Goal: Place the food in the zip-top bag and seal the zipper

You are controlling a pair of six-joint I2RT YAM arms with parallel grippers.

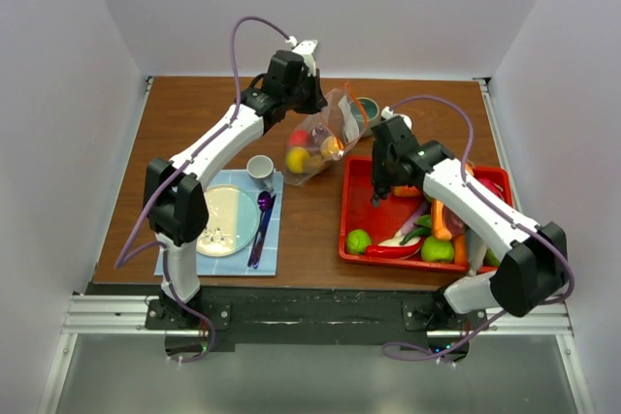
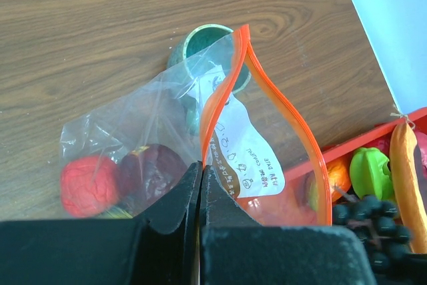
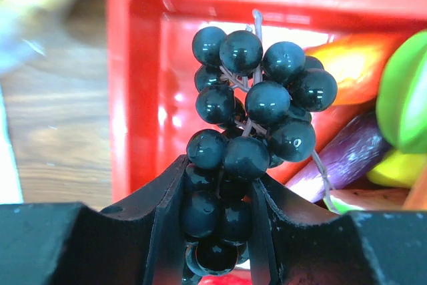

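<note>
The zip-top bag (image 1: pixel 325 138) stands held up at the table's middle with its mouth open. Its orange-red zipper (image 2: pixel 220 98) forms a loop. My left gripper (image 1: pixel 309 104) is shut on the zipper's near edge (image 2: pixel 200 171). Inside the bag are a red round fruit (image 2: pixel 87 185), the purple yam (image 2: pixel 152 171), a yellow fruit (image 1: pixel 298 158) and an orange one (image 1: pixel 332 147). My right gripper (image 1: pixel 380 191) is shut on the dark grapes (image 3: pixel 253 98), held above the red tray's (image 1: pixel 354 210) left part. Green fruits (image 1: pixel 437 249), the red chili (image 1: pixel 393 250) and the carrot (image 1: pixel 441 220) lie in the tray.
A green cup (image 1: pixel 367 111) stands right behind the bag. At the left, a blue mat (image 1: pixel 277 239) holds a plate (image 1: pixel 228 220), a white cup (image 1: pixel 259 168) and a purple spoon (image 1: pixel 264 203). The tray's left part (image 3: pixel 120 98) is below my right gripper.
</note>
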